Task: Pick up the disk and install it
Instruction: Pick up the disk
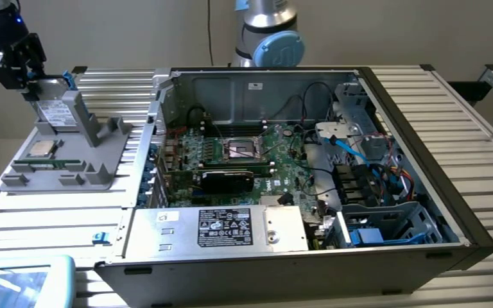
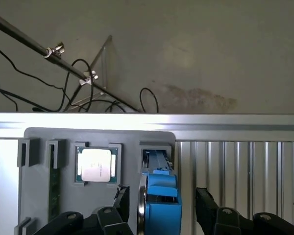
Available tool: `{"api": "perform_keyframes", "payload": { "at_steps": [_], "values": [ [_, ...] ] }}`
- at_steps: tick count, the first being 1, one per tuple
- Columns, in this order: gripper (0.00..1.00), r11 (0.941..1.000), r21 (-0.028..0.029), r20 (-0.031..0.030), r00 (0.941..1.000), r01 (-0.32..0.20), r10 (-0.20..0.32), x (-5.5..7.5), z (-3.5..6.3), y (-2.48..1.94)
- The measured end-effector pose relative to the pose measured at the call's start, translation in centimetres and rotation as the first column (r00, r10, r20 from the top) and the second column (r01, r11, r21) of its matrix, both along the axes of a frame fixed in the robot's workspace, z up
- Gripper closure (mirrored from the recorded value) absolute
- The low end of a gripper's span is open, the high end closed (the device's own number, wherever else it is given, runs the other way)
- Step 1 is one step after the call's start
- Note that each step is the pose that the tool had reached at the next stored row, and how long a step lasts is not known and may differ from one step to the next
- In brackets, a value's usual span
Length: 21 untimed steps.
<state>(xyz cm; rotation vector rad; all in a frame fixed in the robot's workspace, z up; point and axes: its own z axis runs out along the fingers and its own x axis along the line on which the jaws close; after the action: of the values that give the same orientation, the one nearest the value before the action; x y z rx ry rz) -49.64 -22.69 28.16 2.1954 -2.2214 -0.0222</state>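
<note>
The gripper (image 1: 27, 82) is hovering with jaws spread wide, not clamping anything, the disk (image 1: 56, 110) is standing on edge in the grey holder (image 1: 101, 138), sitting between the fingers (image 2: 123, 197), beside the CPU chip (image 1: 41, 149).

Place: a robot lab or test workshop, not a home.
Robot: a robot arm (image 1: 268, 35) with a blue cap on its joint stands behind the computer.
Table: a metal table (image 1: 58, 218) made of long silver slats.
Computer: a big computer case (image 1: 298, 273) lies open on the table, with its green board (image 1: 294, 170) and wires (image 1: 354, 151) showing.
Parts holder: a grey holder (image 1: 101, 170) keeps a chip (image 1: 41, 149) and a disk (image 1: 56, 114) in their own slots.
Wall: plain and bare (image 1: 126, 32).
Past the table's edge: loose black cables (image 2: 88, 93) and a thin metal rod (image 2: 19, 34) with clamps.
</note>
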Motion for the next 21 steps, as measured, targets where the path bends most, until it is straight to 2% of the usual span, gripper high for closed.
{"api": "perform_keyframes", "payload": {
  "at_steps": [15,17,21],
  "values": [
    [0.35,1.0,0.0,-0.0003,1.0,0.007,-0.007,0.02,-0.09,-0.01],
    [0.37,1.0,0.0,-0.0003,1.0,0.007,-0.007,0.02,-0.1,-0.01],
    [0.62,1.0,0.0001,-0.0003,1.0,0.007,-0.007,0.03,-0.11,-0.01]
  ]
}}
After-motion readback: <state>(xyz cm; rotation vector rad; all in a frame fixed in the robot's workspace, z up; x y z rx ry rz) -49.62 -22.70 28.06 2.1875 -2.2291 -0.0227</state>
